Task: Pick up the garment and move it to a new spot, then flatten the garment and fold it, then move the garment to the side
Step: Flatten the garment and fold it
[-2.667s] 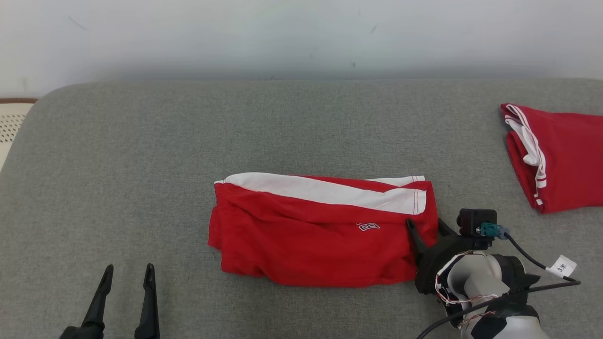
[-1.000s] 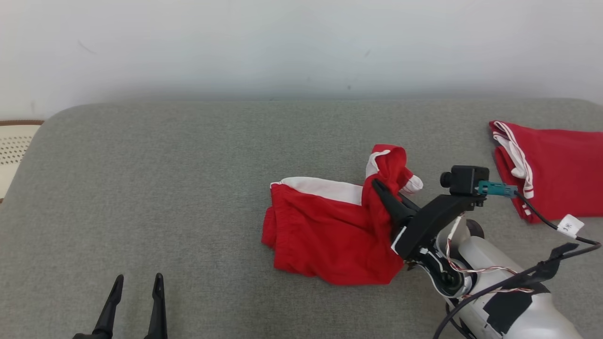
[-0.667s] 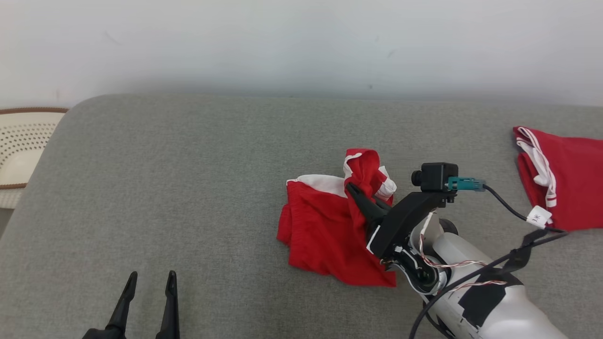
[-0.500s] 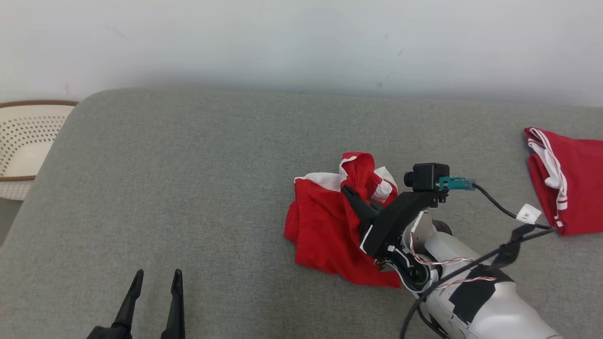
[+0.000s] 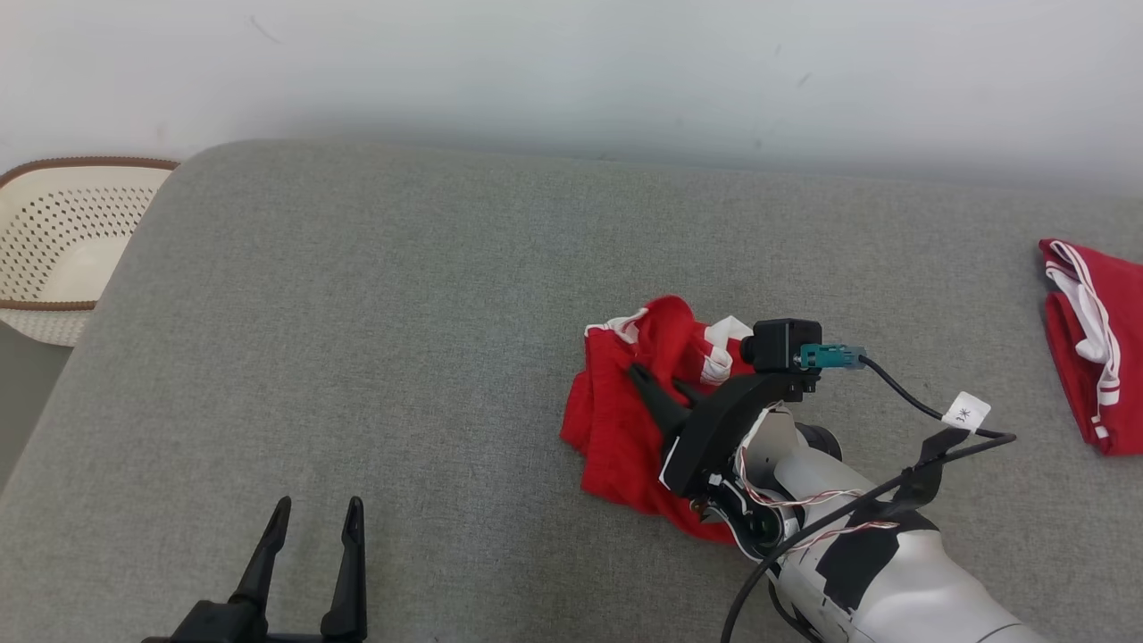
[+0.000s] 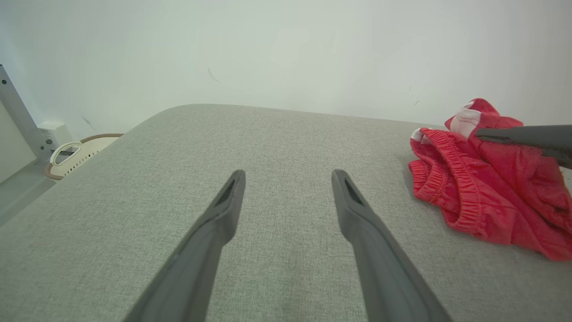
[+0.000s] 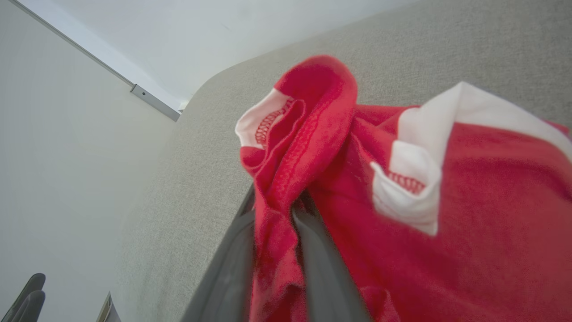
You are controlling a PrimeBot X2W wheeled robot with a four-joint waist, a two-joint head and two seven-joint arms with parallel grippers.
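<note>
Bunched up since moments earlier, when it lay flat in a neat fold, the garment point(image 5: 616, 420) now sits as a crumpled red heap right of centre on the grey padded surface point(image 5: 402, 295), its right end drawn over to the left. White sleeve parts poke out of the top. The head camera has swung too, bringing more of the perforated cream basket point(image 5: 54, 232) into view at the surface's left end.

The right gripper point(image 5: 659, 377) reaches into the heap from the near side. In the right wrist view a fold of red cloth point(image 7: 277, 201) runs between its two fingers, which stand slightly apart; whether they are pinching the cloth cannot be told.

The left gripper point(image 5: 320, 505) hangs over bare surface at the near left, well apart from the garment point(image 6: 482, 197), its fingers spread wide and holding nothing.

A second red garment point(image 5: 1094, 357) with white striped trim lies at the far right edge.
</note>
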